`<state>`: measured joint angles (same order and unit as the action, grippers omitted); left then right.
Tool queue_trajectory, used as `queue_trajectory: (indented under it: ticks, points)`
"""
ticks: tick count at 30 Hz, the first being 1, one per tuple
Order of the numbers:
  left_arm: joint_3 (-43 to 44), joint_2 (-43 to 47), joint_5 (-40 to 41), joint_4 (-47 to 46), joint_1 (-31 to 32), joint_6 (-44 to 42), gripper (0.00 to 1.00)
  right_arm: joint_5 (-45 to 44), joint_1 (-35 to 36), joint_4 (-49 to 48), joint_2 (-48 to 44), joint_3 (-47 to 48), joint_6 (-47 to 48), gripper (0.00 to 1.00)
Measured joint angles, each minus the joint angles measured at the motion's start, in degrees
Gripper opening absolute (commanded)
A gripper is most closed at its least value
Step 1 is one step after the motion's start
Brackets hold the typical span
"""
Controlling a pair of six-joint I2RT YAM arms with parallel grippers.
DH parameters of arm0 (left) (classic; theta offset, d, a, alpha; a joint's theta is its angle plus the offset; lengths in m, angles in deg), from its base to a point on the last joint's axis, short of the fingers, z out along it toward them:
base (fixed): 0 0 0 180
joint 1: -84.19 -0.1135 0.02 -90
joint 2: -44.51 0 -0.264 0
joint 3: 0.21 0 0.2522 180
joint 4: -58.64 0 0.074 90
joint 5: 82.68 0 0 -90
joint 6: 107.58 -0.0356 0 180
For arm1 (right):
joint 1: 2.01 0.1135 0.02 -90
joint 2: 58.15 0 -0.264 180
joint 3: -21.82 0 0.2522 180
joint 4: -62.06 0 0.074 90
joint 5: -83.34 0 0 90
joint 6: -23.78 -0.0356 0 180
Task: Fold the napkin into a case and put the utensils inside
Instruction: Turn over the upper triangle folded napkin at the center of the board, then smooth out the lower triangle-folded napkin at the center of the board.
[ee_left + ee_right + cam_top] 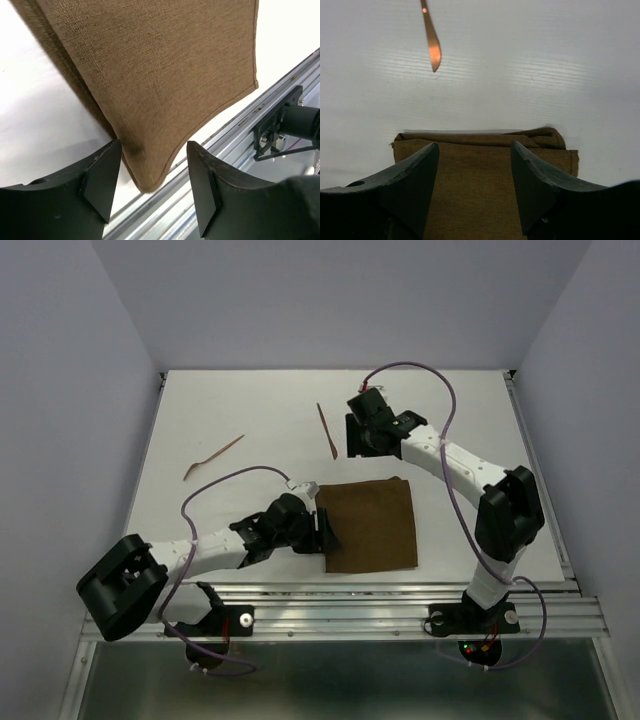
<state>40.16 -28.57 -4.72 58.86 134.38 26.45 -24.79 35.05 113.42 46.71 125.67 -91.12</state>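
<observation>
The napkin (pixel 370 526) lies as a folded dark brown rectangle near the table's front edge. My left gripper (pixel 327 533) is open at its left side. In the left wrist view the napkin (pixel 160 75) has its near corner between the spread fingers of the left gripper (pixel 152 185), which do not close on it. My right gripper (pixel 358 445) is open and empty, hovering behind the napkin's far edge. The right wrist view shows the napkin's far edge. One utensil (pixel 325 430) lies left of the right gripper, its tip (pixel 431 42) in the right wrist view. The other utensil (pixel 212 457) lies at the far left.
A metal rail (pixel 400 615) runs along the table's front edge, just past the napkin's near edge; it also shows in the left wrist view (pixel 240 135). Grey walls enclose the white table (pixel 250 400) on three sides.
</observation>
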Motion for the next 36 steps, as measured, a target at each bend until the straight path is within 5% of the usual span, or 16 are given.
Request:
queue_trajectory:
  ticks: [4, 9, 12, 14, 15, 19, 26, 36]
  points:
    - [1.46, 6.12, 3.13, 6.78, -0.07, -0.07, 0.62, -1.53, -2.62, -0.52, -6.08, -5.44, -0.04, 0.65]
    - [5.79, 8.35, 6.34, 11.74, -1.2, -0.46, 0.41, -2.05, -5.53, -1.22, -13.55, -13.35, -0.5, 0.63]
    - [7.8, 7.82, 7.63, 12.79, -2.58, -0.63, 0.36, -1.88, -7.78, -1.2, -17.62, -18.91, -0.81, 0.62]
    - [9.2, 6.23, 8.28, 13.27, -3.45, -0.55, 0.41, -1.88, -9.03, -1.18, -19.08, -21.44, -0.85, 0.62]
    - [10.62, 4.5, 8.76, 14.05, -4.28, -0.44, 0.54, -1.84, -9.86, -1.27, -19.82, -23.26, -0.98, 0.62]
    - [14.32, -3.1, 9.6, 14.43, -7.74, 1.16, 0.62, -1.33, -10.8, -0.79, -20.98, -27.26, -1.4, 0.62]
    - [15.85, -11.28, 9.31, 14.64, -13.4, 3.08, 0.62, -0.22, -10.78, -0.96, -21.59, -28.76, -1.9, 0.62]
    - [20.2, -18.01, 8.76, 13.38, -13.42, 4.2, 0.58, 0.83, -10.78, -1.31, -21.57, -28.79, -1.9, 0.61]
